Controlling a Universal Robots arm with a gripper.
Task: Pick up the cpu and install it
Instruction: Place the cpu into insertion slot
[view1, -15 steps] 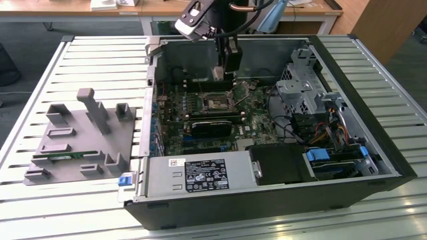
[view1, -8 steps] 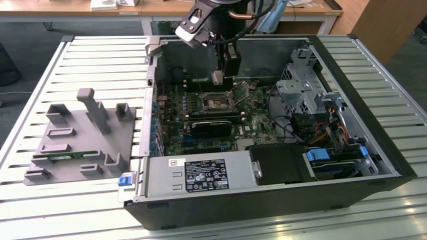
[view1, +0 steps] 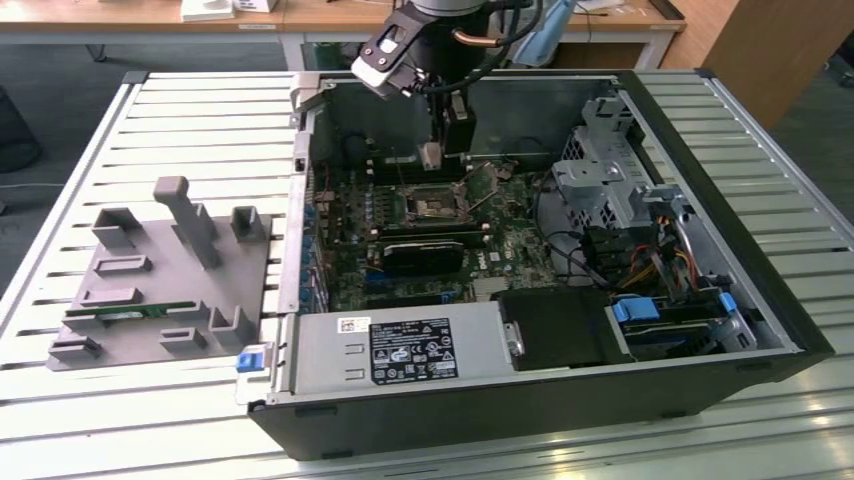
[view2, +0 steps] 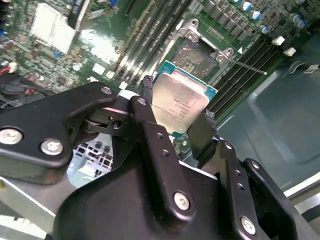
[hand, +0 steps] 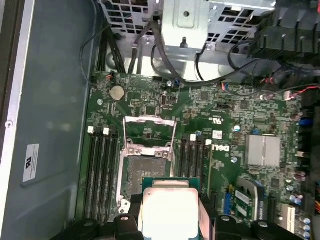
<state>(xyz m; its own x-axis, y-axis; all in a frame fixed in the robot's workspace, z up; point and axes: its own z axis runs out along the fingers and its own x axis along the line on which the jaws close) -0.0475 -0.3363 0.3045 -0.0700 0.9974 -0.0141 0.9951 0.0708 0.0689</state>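
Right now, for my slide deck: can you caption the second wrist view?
Fingers clamp the cpu near the open socket on the motherboard.

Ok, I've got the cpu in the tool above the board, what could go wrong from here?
The tool grips the cpu by two opposite edges alone, so it could slip or twist. In the first wrist view the cpu overlaps just one end of the open socket; lowered from there, it might land skewed. The opened load frame and its lever sit right beside the socket, where the tool could catch them.
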